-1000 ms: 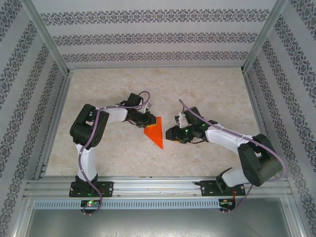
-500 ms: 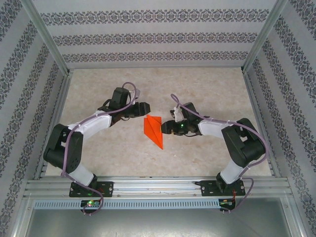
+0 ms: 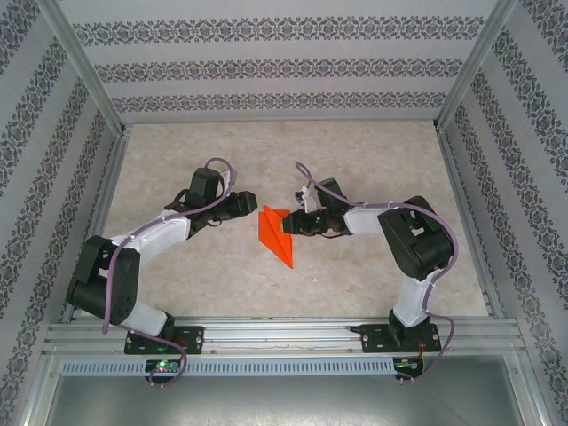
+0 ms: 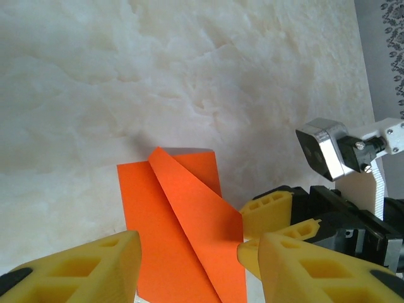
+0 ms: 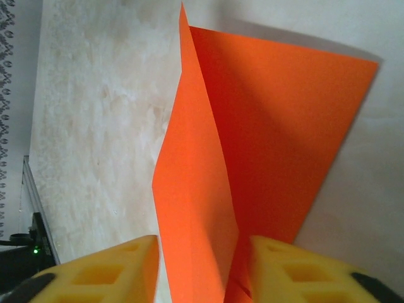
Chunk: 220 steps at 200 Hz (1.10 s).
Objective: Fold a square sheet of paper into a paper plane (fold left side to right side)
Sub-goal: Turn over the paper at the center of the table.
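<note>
Folding tip: press paper plane (image 3: 277,235) flap flat, edges aligned.
L gripper (image 4: 196,255): jaws spread.
R gripper (image 5: 202,255): spread astride flap.

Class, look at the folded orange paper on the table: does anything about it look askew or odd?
The bright orange folded paper dart does not lie flat: one wing flap stands up off the pale marbled table, between the parted jaws of the right pincer. Nothing torn.

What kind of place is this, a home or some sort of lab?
Most likely a lab test booth, not a home: an aluminium frame holds patterned wall panels around a marble-look tabletop, and the left arm and right arm are bolted to a metal rail at its near edge.
</note>
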{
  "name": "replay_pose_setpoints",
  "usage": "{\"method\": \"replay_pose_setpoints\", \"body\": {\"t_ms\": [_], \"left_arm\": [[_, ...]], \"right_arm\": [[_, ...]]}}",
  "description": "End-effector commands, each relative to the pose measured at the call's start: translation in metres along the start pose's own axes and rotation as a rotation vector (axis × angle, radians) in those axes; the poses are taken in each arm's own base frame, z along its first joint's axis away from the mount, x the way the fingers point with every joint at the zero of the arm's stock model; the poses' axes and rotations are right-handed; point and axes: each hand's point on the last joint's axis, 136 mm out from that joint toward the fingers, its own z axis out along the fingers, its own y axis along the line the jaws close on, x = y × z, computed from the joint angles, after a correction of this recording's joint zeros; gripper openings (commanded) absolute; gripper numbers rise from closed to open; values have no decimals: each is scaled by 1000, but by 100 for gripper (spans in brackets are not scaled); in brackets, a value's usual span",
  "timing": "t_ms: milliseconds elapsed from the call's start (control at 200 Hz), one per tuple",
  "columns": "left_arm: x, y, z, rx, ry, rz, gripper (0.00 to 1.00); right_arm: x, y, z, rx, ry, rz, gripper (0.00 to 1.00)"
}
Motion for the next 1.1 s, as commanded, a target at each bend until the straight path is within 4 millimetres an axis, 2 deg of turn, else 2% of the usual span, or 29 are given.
{"method": "replay_pose_setpoints", "body": {"t_ms": [0, 120, 300, 545, 719, 844, 1094], "left_arm": [[-12, -3, -11, 14, -53, 31, 52], [-19, -9, -19, 27, -79, 47, 55], [-32, -25, -42, 67, -144, 84, 62], [-45, -67, -81, 225, -218, 174, 74], [-49, -99, -104, 358, -238, 226, 76], [-50, -126, -118, 495, -231, 252, 75], [-49, -162, -129, 696, -178, 266, 62]], "right_arm": [[-8, 13, 2, -57, -12, -37, 26], [-14, 17, -7, -59, -41, -47, 8], [-34, 42, -37, -100, -121, -142, 0], [-63, 82, -86, -141, -275, -297, 0], [-77, 105, -120, -193, -375, -360, 0], [-82, 127, -140, -253, -417, -415, 0], [-76, 182, -174, -413, -456, -535, 0]]}}
